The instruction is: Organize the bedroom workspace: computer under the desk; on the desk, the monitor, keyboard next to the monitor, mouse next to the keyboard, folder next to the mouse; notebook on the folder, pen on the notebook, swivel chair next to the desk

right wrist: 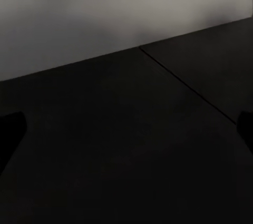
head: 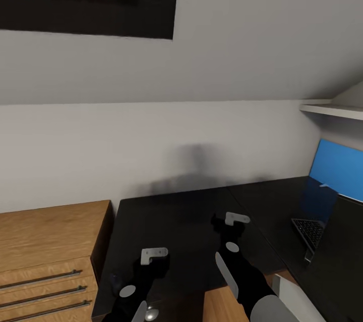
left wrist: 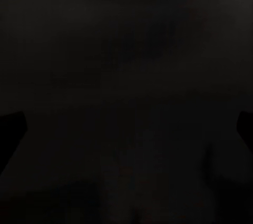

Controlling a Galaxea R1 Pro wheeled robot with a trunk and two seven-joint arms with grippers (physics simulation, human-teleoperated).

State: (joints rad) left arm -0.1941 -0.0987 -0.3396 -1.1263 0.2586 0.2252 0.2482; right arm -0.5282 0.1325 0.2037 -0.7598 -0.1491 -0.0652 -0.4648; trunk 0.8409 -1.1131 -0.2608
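Note:
A black desk (head: 186, 221) spreads in front of me in the head view. At its right end stands the monitor (head: 338, 168) with a blue screen, and a dark keyboard (head: 308, 231) lies just in front of it. My left gripper (head: 151, 266) hovers low over the desk's near left part. The right gripper (head: 228, 231) hangs over the desk's middle. In the left wrist view the fingertips (left wrist: 10, 129) sit far apart over dark desk surface, open and empty. The right wrist view shows its fingertips (right wrist: 11, 126) just as wide, over the desk (right wrist: 132, 145) and the wall behind. Mouse, folder, notebook, pen and chair are out of view.
A wooden drawer cabinet (head: 48, 251) stands against the desk's left end. A white wall runs behind the desk, under a sloped ceiling. A white shelf (head: 335, 110) juts out above the monitor. A dark panel (head: 343, 261) rises at the right edge.

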